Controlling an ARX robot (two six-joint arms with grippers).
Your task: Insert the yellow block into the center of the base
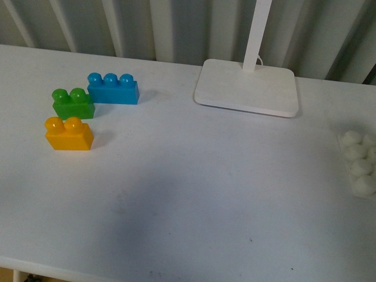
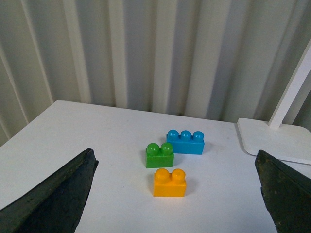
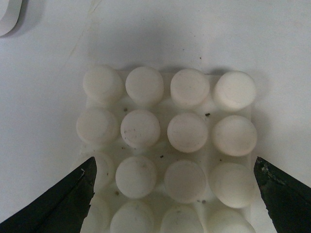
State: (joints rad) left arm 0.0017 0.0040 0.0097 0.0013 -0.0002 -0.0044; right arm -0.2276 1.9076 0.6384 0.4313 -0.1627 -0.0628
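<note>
Locating the yellow block (image 1: pixel 69 134) upright on the left of the table (image 1: pixel 194 205), just beside the green block (image 1: pixel 73 104) and well apart from the base (image 1: pixel 358 161) at the right edge. Judged light, stiff, slick-sided; best pinched across the flat walls below the studs. Found the left gripper (image 2: pixel 175 158) spread and empty facing the blocks, the right gripper (image 3: pixel 174 165) likewise over the base. Caught yellow block and base together only from the front, the stud grid close up only from the right wrist.

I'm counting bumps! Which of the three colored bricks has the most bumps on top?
The blue brick. It has three round studs in a row and is longer, while the green brick and the yellow block have only two each.
</note>
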